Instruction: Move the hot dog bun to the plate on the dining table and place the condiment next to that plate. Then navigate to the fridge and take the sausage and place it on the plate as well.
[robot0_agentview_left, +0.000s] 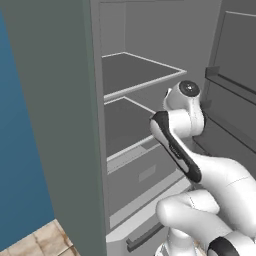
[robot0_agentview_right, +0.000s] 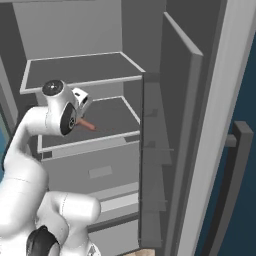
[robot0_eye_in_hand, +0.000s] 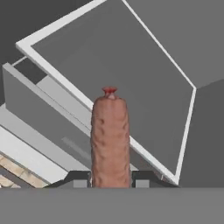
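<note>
Gripper (robot0_eye_in_hand: 110, 183) clamped on sausage (robot0_eye_in_hand: 110, 140) at bottom centre of hand view; sausage's long axis runs straight up-frame, out over the fridge (robot0_agentview_left: 60, 125) shelf (robot0_eye_in_hand: 131, 74).

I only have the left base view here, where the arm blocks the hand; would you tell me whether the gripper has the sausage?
Observer: Yes, in the hand view the gripper is shut on the sausage, one finger on each side.
Operator: Thank you. Which part is held?
Observer: One end; the rest sticks out past the fingertips.
Operator: Where is it in the fridge?
Observer: In the right base view the sausage is over the lower shelf; I cannot tell if it touches.
</note>
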